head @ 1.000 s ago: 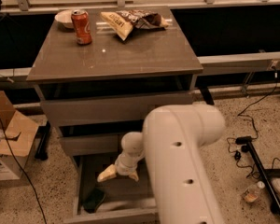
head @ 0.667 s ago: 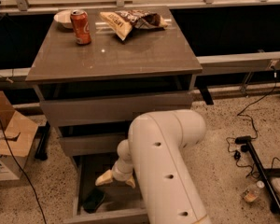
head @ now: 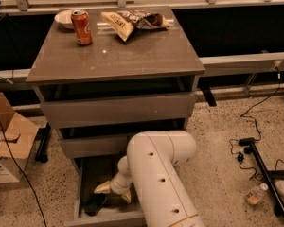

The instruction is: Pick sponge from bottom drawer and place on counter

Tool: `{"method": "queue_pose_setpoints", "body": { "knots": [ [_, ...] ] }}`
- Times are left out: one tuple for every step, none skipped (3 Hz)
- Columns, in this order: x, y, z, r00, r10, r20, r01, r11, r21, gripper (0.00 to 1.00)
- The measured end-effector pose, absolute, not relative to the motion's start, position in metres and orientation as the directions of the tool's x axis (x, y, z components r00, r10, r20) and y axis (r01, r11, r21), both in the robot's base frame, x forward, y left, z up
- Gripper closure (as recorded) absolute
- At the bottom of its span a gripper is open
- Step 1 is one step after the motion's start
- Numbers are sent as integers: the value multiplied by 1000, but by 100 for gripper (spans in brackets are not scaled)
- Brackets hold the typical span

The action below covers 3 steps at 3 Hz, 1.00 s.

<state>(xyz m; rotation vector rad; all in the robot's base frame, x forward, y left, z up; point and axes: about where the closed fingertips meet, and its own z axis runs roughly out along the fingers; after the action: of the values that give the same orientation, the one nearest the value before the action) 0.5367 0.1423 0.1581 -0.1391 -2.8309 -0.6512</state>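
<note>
Reaching down from the foreground, the white arm [head: 156,174] has its gripper [head: 114,193] inside the open bottom drawer [head: 90,173]. Its two tan fingers [head: 102,188] stand spread apart and hold nothing. The sponge [head: 94,204] lies dark on the drawer floor near the front wall, just beside one finger; whether they touch, I cannot tell. Two shallower drawers [head: 118,109] sit above. Farther back, the counter [head: 132,56] carries a red can [head: 81,27], a snack bag [head: 132,21] and a small bowl [head: 64,19].

Red soda can [head: 81,27] beside a white bowl [head: 64,19]; snack bag [head: 132,21] (crumpled); cardboard box [head: 9,141] on floor.
</note>
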Motion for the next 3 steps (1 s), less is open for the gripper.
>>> {"method": "queue_pose_setpoints", "body": {
  "knots": [
    [533, 161, 125, -953, 94, 287, 212, 885, 414, 0],
    [532, 165, 122, -949, 106, 297, 227, 884, 410, 0],
    [530, 169, 120, -944, 115, 309, 238, 886, 398, 0]
  ]
}}
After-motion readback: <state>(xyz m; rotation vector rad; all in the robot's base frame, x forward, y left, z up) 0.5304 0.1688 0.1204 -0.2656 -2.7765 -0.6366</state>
